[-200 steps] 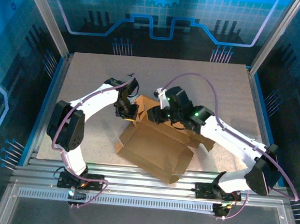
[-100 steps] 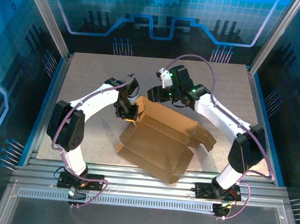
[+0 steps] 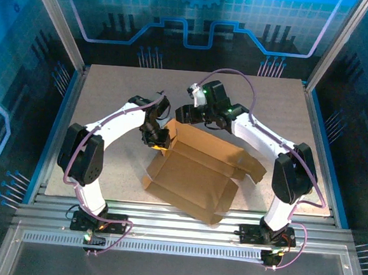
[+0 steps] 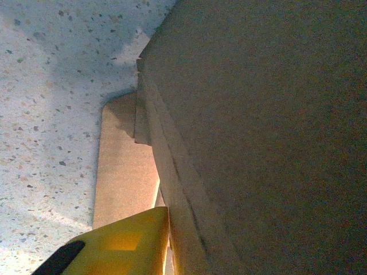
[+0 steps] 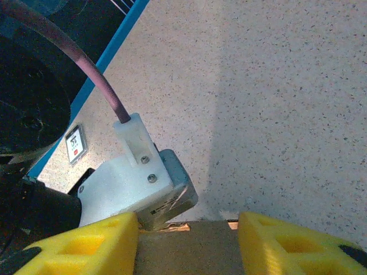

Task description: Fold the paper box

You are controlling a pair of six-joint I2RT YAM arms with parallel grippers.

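Two grippers, both crowded up at the far-left corner of the carton. My right gripper [image 5: 188, 232] is released. Its yellow fingers [image 5: 86, 243] stand well apart with the top edge of a cardboard wall showing in the gap, and I can't tell if either pad touches it. Just past that edge sits the white camera housing [image 5: 137, 183] on the left wrist, so the two arms are really close.

The left gripper [image 3: 160, 139] is tucked against the outside of that same corner. On its wrist view, one yellow finger [image 4: 123, 243] sits right beside the edge of a doubled-up cardboard panel, with a lighter tab [image 4: 123, 172] beyond it. Whether it's clenched on the panel or only lying next to it, I cannot tell.

The paper box [image 3: 190, 176] lies skewed in the middle of the worktop [image 3: 111, 93], one corner reaching toward the near edge. The tray is open upward, the far wall [image 3: 203, 142] is raised, and a flap [image 3: 253, 168] is splayed out at the right end.

My read is we're on the step of standing up the far wall and locking that left corner tab, and the near and right sides don't look done yet. The next move probably needs the right fingers to come down over the wall edge and hold it upright while the left tucks the tab in. There isn't much room between the wrists, so go slow.
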